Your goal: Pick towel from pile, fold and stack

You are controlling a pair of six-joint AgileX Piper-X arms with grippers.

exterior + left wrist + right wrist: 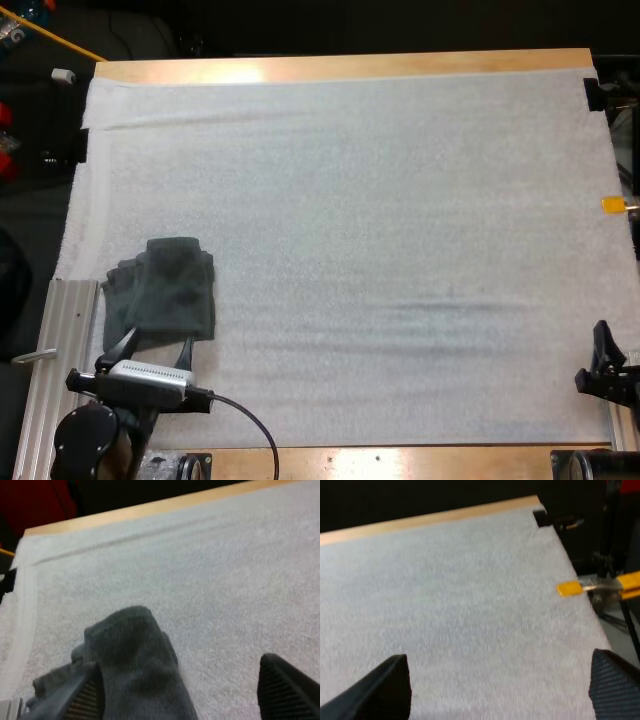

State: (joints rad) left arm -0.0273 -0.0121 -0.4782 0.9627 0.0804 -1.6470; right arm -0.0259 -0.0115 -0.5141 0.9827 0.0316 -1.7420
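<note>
A folded stack of dark grey-green towels [165, 292] lies on the white mat [380, 220] at its near left. My left gripper [153, 350] stands open just behind the stack's near edge, its fingers [120, 345] apart and pointing at the towels. In the left wrist view the stack [132, 670] lies between and ahead of the spread fingers [82, 697], the left one overlapping its edge in the view. My right gripper [605, 350] is at the mat's near right edge, open over bare mat [470, 605], its fingers [385, 687] wide apart.
A ribbed metal rail [55, 370] runs along the mat's left edge beside the stack. The wooden table edge [340, 66] borders the far side. The mat's middle and right stretch out flat and bare.
</note>
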